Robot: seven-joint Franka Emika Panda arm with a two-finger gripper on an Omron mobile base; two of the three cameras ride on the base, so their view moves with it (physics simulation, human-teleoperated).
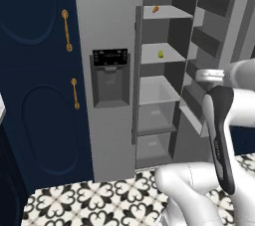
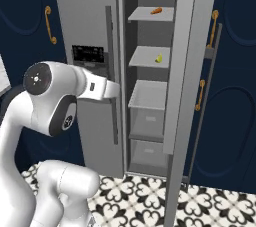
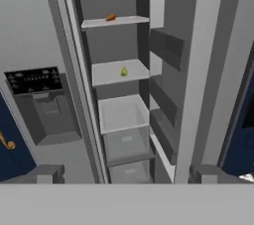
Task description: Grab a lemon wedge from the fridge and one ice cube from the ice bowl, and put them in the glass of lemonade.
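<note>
The fridge point(image 1: 107, 135) point(image 2: 85, 16) point(image 3: 30, 30) stands with its right door point(image 2: 192, 71) point(image 3: 208, 70) swung open. On the second shelf from the top lies the tiny yellow-green lemon wedge point(image 1: 160, 54) point(image 2: 158, 58) point(image 3: 123, 72). My gripper point(image 3: 131, 174) is open, well short of the shelves and facing into the compartment, with nothing between its fingertips point(image 3: 47, 173). The wedge sits below and ahead of it. The ice bowl and the glass of lemonade are out of view.
A small orange piece point(image 1: 155, 8) point(image 2: 157, 11) point(image 3: 111, 18) lies on the top shelf. Below the wedge are white drawers point(image 3: 124, 115). Door bins point(image 1: 209, 41) jut out on the right. Navy cabinets with gold handles point(image 1: 66, 31) point(image 2: 214, 21) flank the fridge. The floor is patterned tile point(image 1: 89, 200).
</note>
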